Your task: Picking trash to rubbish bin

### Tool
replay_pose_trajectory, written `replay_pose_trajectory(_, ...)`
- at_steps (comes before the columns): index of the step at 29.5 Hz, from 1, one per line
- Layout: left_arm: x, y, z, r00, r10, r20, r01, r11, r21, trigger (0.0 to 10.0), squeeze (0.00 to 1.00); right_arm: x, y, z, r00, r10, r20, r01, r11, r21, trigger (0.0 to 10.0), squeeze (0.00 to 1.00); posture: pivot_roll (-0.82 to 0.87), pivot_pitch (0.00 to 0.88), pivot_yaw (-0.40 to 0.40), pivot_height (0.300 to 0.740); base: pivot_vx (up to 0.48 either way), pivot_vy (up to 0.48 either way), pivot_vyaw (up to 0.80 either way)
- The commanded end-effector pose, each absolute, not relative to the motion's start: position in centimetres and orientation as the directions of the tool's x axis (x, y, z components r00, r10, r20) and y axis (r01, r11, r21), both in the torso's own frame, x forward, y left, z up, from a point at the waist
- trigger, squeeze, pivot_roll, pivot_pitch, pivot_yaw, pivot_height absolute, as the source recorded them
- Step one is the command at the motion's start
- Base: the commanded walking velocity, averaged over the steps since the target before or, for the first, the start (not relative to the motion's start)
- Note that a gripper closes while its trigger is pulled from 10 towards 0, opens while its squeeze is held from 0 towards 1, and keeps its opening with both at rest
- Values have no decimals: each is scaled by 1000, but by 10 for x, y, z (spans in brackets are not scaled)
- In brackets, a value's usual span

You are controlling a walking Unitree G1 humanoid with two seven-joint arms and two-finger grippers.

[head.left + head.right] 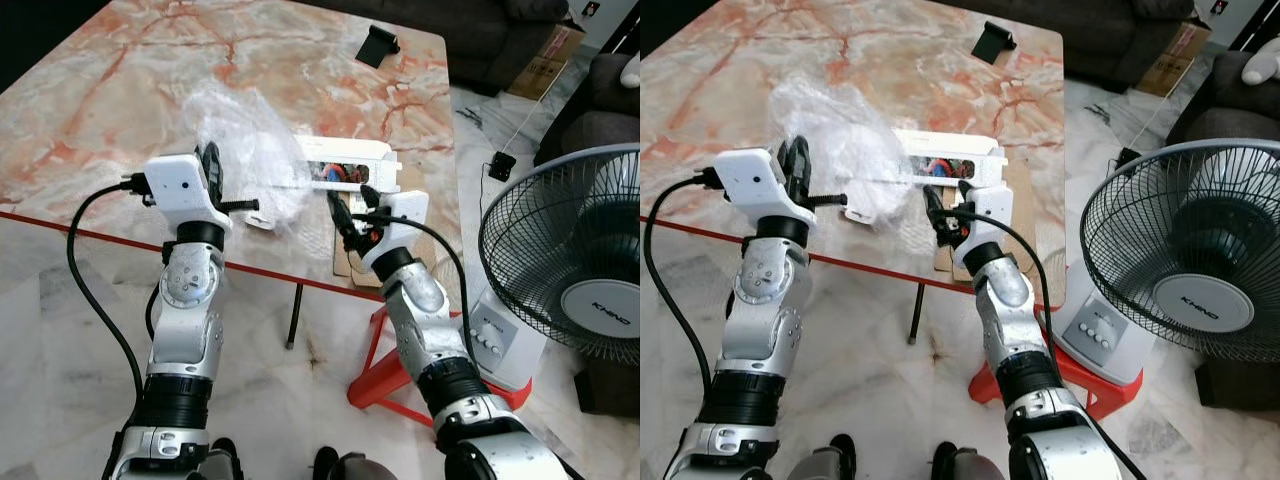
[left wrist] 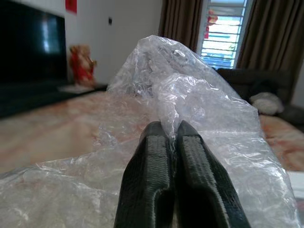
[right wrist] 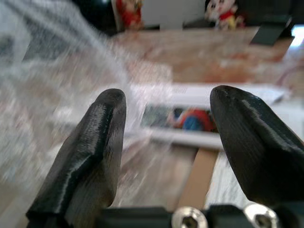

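Left gripper (image 2: 173, 142): raised over the table's near edge, fingers pressed together and pinching a fold of the clear plastic wrap.
Clear plastic wrap (image 1: 245, 145): crumpled, see-through sheet bunched near the near edge of the marble table (image 1: 120, 90), lifted where pinched; far side draped toward the white box; outline hard to trace against the marble, lower part cut off in the left wrist view.
White box (image 1: 345, 162): flat on the table close to the near right corner, just right of the wrap; window on top with red and blue contents, too small to identify; left end veiled by the plastic.
Brown cardboard (image 1: 398, 190): lying under and beside the box at the table's right edge, partly covered by the right arm.
Right gripper (image 3: 166, 128): low at the near edge, pointing at the box, fingers spread wide, gripping nothing; wrap blurred at one side of its wrist view.
Black object (image 1: 377, 44): near the far right corner, kind unclear.
Red stool (image 1: 385, 365): on the floor below the right corner, mostly hidden by the right arm.
Fan (image 1: 575, 265): standing on the red stool right of the table, cut off by the frame edge.
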State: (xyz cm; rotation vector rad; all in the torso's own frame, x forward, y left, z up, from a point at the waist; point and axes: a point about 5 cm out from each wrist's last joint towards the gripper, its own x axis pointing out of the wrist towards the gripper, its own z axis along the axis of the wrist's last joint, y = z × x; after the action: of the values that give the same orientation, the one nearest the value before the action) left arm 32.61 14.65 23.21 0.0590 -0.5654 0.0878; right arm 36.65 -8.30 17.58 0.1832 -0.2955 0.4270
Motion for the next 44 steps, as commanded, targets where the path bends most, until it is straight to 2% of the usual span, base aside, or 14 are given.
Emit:
replay_pose_trajectory(1,321,141,238,816,52,576,-98,994,48,10000,0,368,-89,188,860,353,369,-415,904,103,10000,0,77,203,-165,740,0,0,0)
replay_pose_trajectory(7,319,138,237,806,39,591,-54,999,7,10000,0,369,-90,194,855,347,386,-407,909,85,10000,0,77,201,-162,740,0,0,0)
replay_pose_trajectory(12,322,117,234,834,-69,547,185,970,-159,10000,0,370,-94,195,859,330,391,-391,917,85,10000,0,81,199,-161,740,0,0,0)
replay_pose_trajectory(16,320,108,239,817,-117,564,270,943,-195,10000,0,370,-95,196,861,323,393,-384,920,85,10000,0,77,197,-159,740,0,0,0)
replay_pose_trajectory(26,313,125,279,714,-42,699,226,959,-173,10000,0,370,-95,196,862,316,397,-378,922,88,10000,0,80,195,-160,740,0,0,0)
replay_pose_trajectory(31,309,132,296,674,-40,738,169,980,-101,10000,0,370,-94,197,860,316,401,-380,920,91,10000,0,82,196,-159,740,0,0,0)
replay_pose_trajectory(36,309,143,289,703,-40,710,68,998,-12,10000,0,369,-94,198,857,310,411,-379,920,96,10000,0,83,198,-156,740,0,0,0)
replay_pose_trajectory(38,313,150,273,759,-28,650,-7,999,52,10000,0,368,-93,198,854,311,417,-384,918,100,10000,0,84,198,-156,740,0,0,0)
replay_pose_trajectory(43,314,151,267,774,-27,632,-25,997,74,10000,0,368,-92,198,852,313,419,-387,917,101,10000,0,84,198,-156,740,0,0,0)
replay_pose_trajectory(44,315,152,255,802,-13,597,-33,997,67,10000,0,367,-90,196,852,318,415,-391,915,102,10000,0,85,202,-156,740,0,0,0)
